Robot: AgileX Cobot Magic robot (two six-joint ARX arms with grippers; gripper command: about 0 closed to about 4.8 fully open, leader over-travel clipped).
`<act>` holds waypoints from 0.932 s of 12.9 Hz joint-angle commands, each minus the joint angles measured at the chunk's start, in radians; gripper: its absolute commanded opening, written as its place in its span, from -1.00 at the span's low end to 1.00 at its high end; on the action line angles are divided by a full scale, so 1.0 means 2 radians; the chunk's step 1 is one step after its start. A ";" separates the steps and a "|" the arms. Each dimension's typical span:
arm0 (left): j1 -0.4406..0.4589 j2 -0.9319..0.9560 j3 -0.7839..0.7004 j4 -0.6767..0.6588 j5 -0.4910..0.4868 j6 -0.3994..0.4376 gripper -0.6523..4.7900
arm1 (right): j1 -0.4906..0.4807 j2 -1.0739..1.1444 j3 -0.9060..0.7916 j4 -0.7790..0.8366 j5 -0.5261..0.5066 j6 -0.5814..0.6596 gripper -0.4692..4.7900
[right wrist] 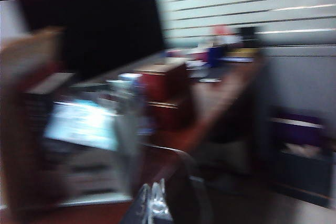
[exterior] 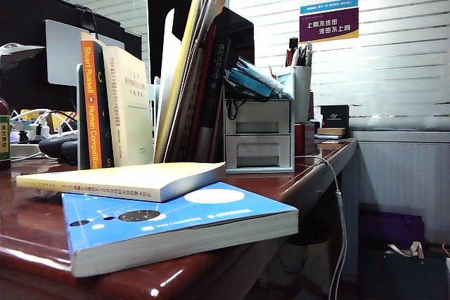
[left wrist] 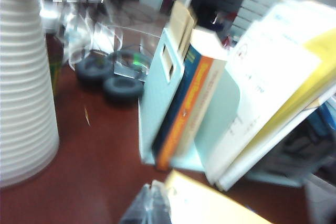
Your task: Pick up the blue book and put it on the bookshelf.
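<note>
The left gripper shows only as a grey tip low in the left wrist view, its fingers drawn together and holding nothing, hovering above the wooden desk in front of the bookshelf. The right gripper appears as a pale tip in the badly blurred right wrist view; the two fingers look pressed close with nothing between them, though the blur leaves that uncertain. Neither arm shows in the exterior view.

Out from the grippers, the blue book lies flat at the near edge of the desk, cover up, with the pale-yellow paperback resting across its far part. Behind them the bookshelf stands upright, holding an orange-spined book and leaning folders, with the grey two-drawer box just beside it.

By my judgement the task is barely begun: the book is untouched and partly pinned under the paperback. Everything is left to do: reach, grasp, lift, then slot it between the dividers
</note>
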 commanded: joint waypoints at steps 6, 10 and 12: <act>-0.056 0.272 0.122 -0.042 0.196 -0.139 -0.78 | 0.044 0.257 0.128 0.003 -0.238 0.002 -0.83; -0.107 0.306 0.122 -0.041 0.178 -0.128 -0.78 | 0.190 0.386 0.128 0.009 -0.202 -0.010 -0.83; -0.109 0.307 0.122 -0.038 0.177 -0.128 -0.78 | 0.245 0.460 0.128 0.038 -0.202 -0.009 -0.83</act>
